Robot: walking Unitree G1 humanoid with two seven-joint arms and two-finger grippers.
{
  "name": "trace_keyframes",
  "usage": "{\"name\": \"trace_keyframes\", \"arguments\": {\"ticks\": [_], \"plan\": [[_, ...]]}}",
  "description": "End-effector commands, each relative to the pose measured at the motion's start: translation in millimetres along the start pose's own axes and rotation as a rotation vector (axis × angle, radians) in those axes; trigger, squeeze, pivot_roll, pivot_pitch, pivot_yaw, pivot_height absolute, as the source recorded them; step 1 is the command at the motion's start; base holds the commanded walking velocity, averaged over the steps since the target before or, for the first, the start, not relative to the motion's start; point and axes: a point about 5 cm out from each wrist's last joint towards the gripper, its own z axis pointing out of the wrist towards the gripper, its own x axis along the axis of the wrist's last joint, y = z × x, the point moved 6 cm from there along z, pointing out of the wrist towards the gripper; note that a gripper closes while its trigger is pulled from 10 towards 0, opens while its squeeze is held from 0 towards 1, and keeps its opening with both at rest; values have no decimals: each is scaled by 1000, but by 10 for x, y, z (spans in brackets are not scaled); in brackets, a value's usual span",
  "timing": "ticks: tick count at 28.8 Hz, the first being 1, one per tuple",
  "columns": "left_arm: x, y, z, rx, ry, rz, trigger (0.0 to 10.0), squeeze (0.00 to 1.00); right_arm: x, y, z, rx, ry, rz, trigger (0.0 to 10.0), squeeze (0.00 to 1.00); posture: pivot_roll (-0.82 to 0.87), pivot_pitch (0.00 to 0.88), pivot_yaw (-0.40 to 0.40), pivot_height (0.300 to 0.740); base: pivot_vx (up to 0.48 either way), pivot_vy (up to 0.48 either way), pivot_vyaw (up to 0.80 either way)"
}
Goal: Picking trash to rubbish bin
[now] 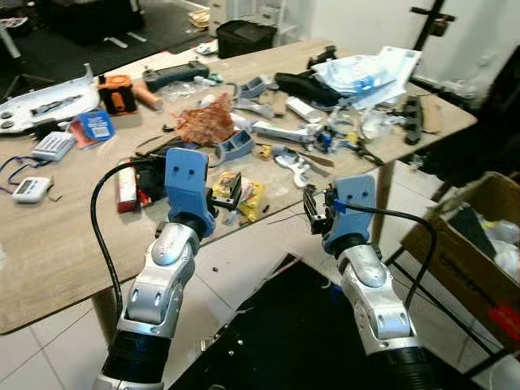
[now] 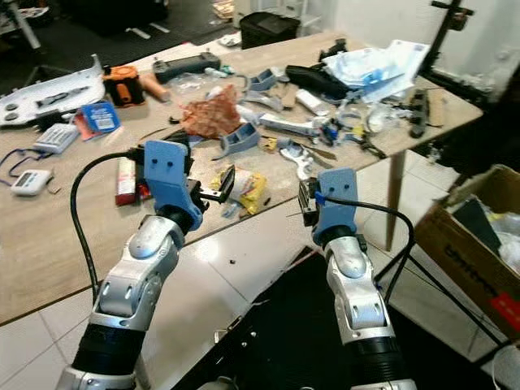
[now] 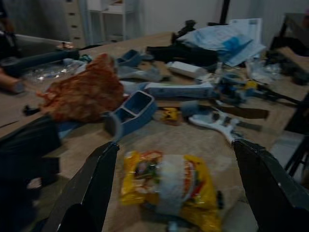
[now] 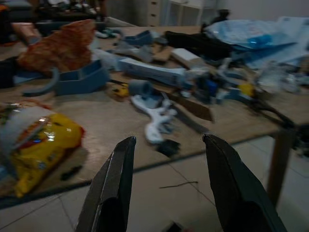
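Observation:
A yellow snack wrapper [image 1: 246, 196] lies crumpled on the wooden table [image 1: 57, 244], close to its front edge. My left gripper [image 1: 226, 193] is open right in front of the wrapper [image 3: 166, 186], one finger to either side and nothing between them. My right gripper [image 1: 314, 210] hovers open off the table's front edge, to the right of the wrapper [image 4: 34, 145], over the floor. An orange crumpled bag [image 1: 207, 120] sits farther back on the table. A cardboard box [image 1: 475, 244] holding rubbish sits on a black-legged stand at the right.
The table is crowded: blue plastic parts [image 1: 236, 146], a white tool [image 1: 294, 166], a red pack [image 1: 126, 188], plastic bags [image 1: 370, 69], an orange tool [image 1: 118, 93], calculators [image 1: 53, 146]. A black bin [image 1: 244, 36] stands behind the table. White tiles and a dark mat [image 1: 284, 333] lie below.

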Motion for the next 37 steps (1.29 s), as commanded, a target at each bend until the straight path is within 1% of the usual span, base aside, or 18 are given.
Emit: {"name": "trace_keyframes", "arguments": {"ticks": [1,15,24,25,27,28,31,35,36,37], "plan": [[-35,-31,-5,7,-21,16,10000,0,-27,-12,-27,5,-6,10,10000,0,9,154,12,740,0,-352,0],[-66,-35,-10,7,-37,30,10000,0,-38,-12,-32,6,-8,20,10000,0,10,154,14,740,0,-462,0],[-91,-66,-11,22,-54,39,10000,0,-38,-22,-32,10,-8,22,10000,0,10,156,16,740,0,-480,0],[-101,-76,-12,30,-57,12,10000,0,-38,-22,-32,10,-9,23,10000,0,10,156,16,740,0,0,0],[-133,-114,-7,48,-82,-12,10000,0,-41,-22,-33,11,-10,23,10000,0,10,156,16,740,0,0,0],[-161,-115,-6,46,-102,-11,10000,0,-42,-22,-34,11,-11,23,10000,0,10,156,16,740,0,0,0],[-181,-113,-6,44,-115,-11,10000,0,-43,-22,-34,11,-11,23,10000,0,10,156,16,740,0,0,0],[-223,-140,-10,57,-136,-3,10000,0,-46,-17,-34,13,-12,24,10000,0,9,158,16,740,0,480,0],[-215,-139,-11,58,-128,-12,10000,0,-46,-21,-34,14,-12,24,10000,0,9,158,16,740,0,480,0],[-199,-146,-12,60,-120,1,10000,0,-45,-26,-33,15,-12,24,10000,0,9,158,16,740,0,480,0]]}}
